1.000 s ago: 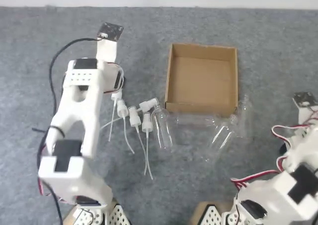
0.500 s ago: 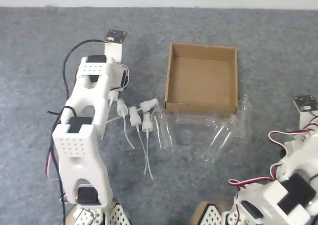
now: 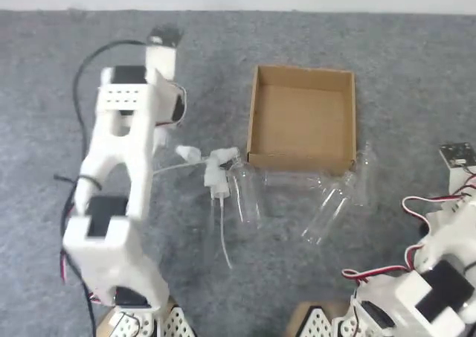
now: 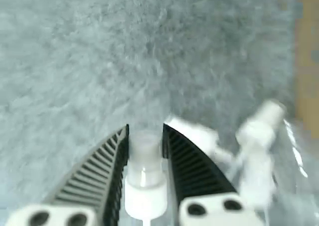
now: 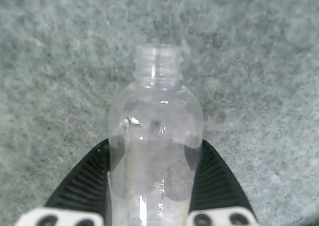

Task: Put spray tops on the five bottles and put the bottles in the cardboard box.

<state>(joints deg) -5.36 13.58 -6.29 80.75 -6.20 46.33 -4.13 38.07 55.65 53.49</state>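
Left wrist view puts the left gripper [image 4: 145, 132] closest, its two black ribbed jaws pinching the white collar of a spray top [image 4: 144, 183] over the grey carpet [image 4: 99, 46]. Just past the fingertips lie two loose spray tops, one [image 4: 197, 136] beside the jaws and one [image 4: 260, 133] a little farther out. The brown wall of the cardboard box [image 4: 310, 61] runs along the edge behind them. In the right wrist view the right gripper [image 5: 155, 148] has its jaws pressed against both sides of a clear bottle [image 5: 155, 136]. The bottle's bare open neck points away from the camera, with carpet beyond it. From the high view, the right arm [image 3: 439, 285] sits low at the near edge of the table. The left arm [image 3: 119, 166] stretches out over the carpet towards the cluster of white tops [image 3: 216, 177]. Touching that cluster lies a capless bottle [image 3: 245, 192]. Three other clear bottles lie farther along, one flat along the box's front wall, one tilted [image 3: 327, 210] and one near the box's front corner [image 3: 363, 173]. Farthest back, the cardboard box [image 3: 297, 161] stands open side up, with the bottles along its front wall.
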